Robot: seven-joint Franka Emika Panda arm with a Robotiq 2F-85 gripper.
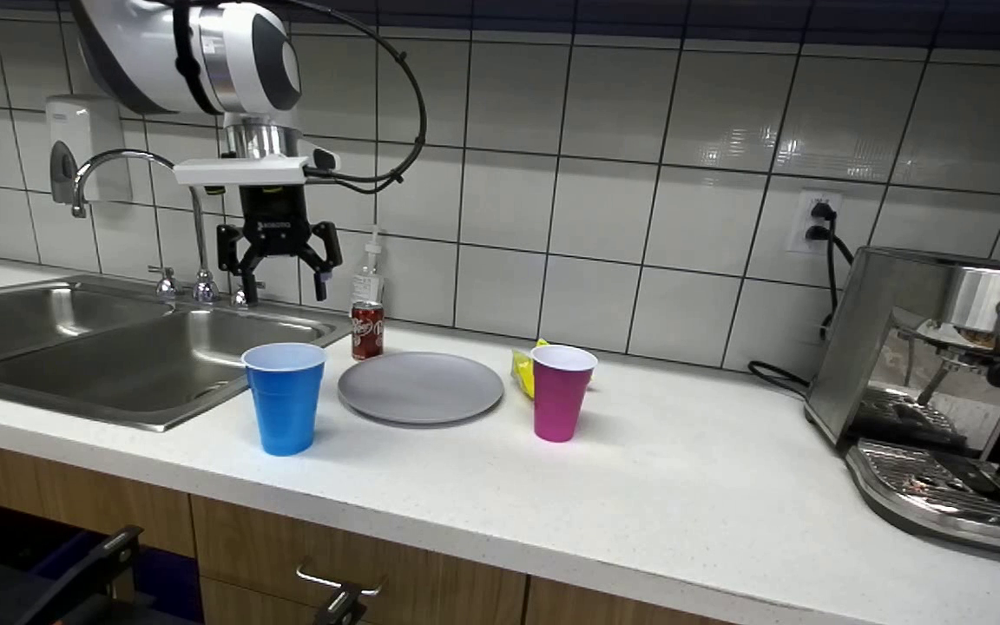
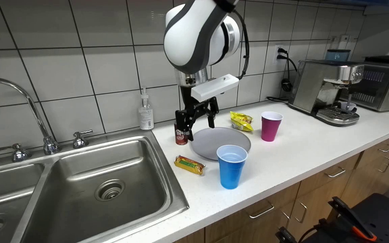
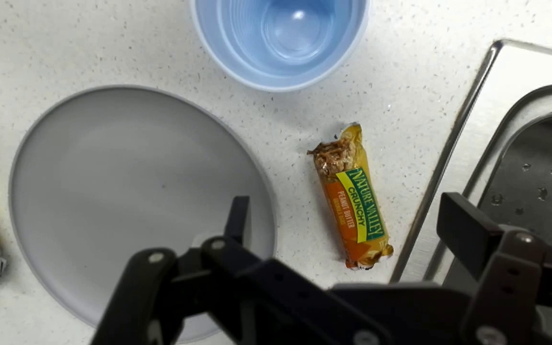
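The claw [image 1: 285, 289] hangs above the surface [image 2: 302, 148], fingers spread wide, with nothing between them. In an exterior view, a wrapped granola bar [image 2: 189, 165] lies flat with the sink [image 2: 176, 195] to its left and the grey plate [image 2: 221, 143] to its right, apart from both. The blue cup [image 2: 231, 170] stands upright near and to the right of it, the soda can [image 2: 181, 137] on its far side.

For a good hold on the bar, the fingers would best close across its narrow width, around the middle, rather than on a crumpled end. Its long axis sits a little askew to them, so a slight turn of the wrist should square them to its long sides. In the wrist view one finger overlaps the sink and the other the plate, so narrowing the spread before a straight descent would probably spare both. The bar is likely slippery outside and brittle within: a gentle, even squeeze ought to do
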